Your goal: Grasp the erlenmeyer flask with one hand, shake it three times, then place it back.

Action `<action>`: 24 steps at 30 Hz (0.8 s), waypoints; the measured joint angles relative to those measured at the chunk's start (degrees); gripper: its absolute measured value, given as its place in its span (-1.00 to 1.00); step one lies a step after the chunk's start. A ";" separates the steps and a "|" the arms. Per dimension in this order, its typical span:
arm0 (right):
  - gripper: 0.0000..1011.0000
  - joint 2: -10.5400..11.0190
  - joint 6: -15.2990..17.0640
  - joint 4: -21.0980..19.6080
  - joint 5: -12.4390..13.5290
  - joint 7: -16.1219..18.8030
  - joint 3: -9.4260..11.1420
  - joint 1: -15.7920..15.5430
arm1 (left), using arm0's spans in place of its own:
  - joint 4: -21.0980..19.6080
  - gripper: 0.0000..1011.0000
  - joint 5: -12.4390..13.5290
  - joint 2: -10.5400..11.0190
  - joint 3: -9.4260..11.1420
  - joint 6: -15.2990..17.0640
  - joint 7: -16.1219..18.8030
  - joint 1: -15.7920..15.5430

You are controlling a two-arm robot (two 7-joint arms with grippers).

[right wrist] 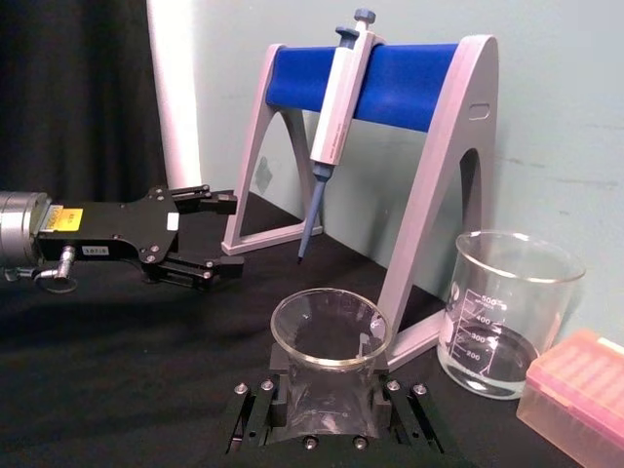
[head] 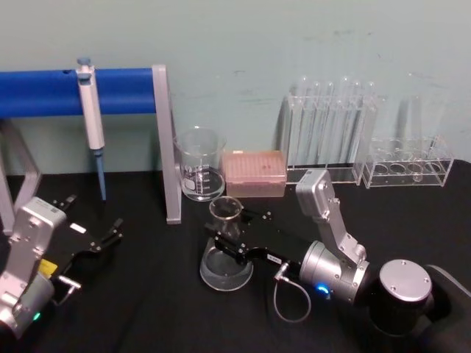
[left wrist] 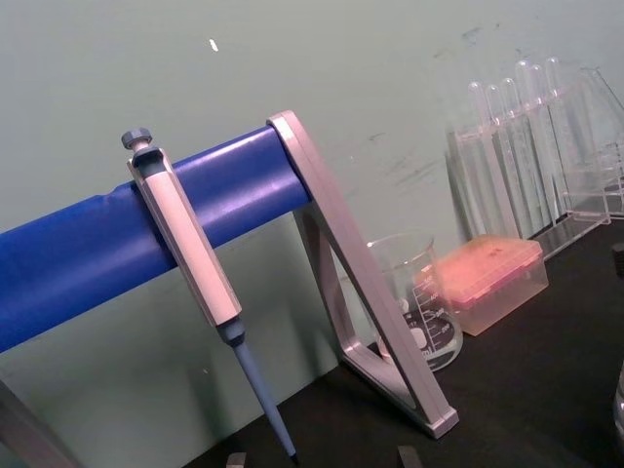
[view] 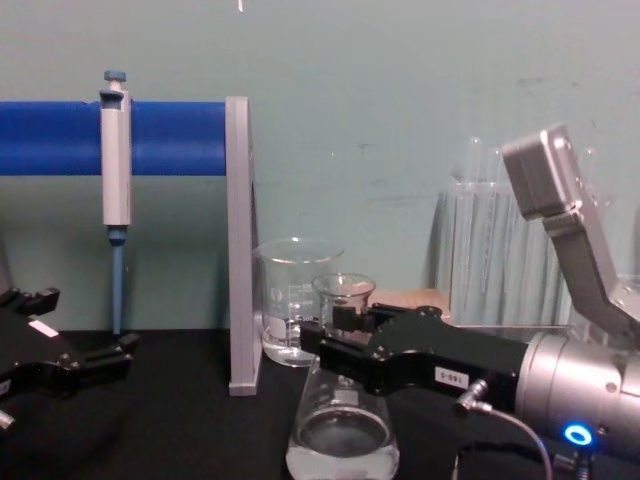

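The erlenmeyer flask (head: 227, 266) is clear glass and stands at the middle of the black table, in front of the beaker. My right gripper (head: 227, 229) reaches in from the right, with one black finger on each side of the flask's neck, shut on it. The chest view shows the flask (view: 342, 432) with its wide base low and its rim above the black fingers (view: 335, 347). From the right wrist view I look down on the flared rim (right wrist: 330, 327) between the two pads. I cannot tell whether the base rests on the table. My left gripper (head: 92, 218) is open at the left, apart from the flask.
A glass beaker (head: 199, 171) and a pink tip box (head: 255, 173) stand behind the flask. A pipette (head: 91, 118) hangs on the blue-barred stand (head: 166, 140) at the left. Test tube racks (head: 331, 136) line the back right. A cable loops by the right wrist.
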 joint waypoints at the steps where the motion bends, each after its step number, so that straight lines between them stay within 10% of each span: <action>1: -0.10 -0.07 -0.03 0.23 0.00 0.11 -0.06 0.08 | 0.00 0.98 0.00 0.00 0.00 0.00 0.00 0.00; 24: -0.10 -0.54 1.00 1.78 0.24 0.56 -0.43 0.87 | 0.00 0.98 0.00 0.00 0.00 0.00 0.00 0.00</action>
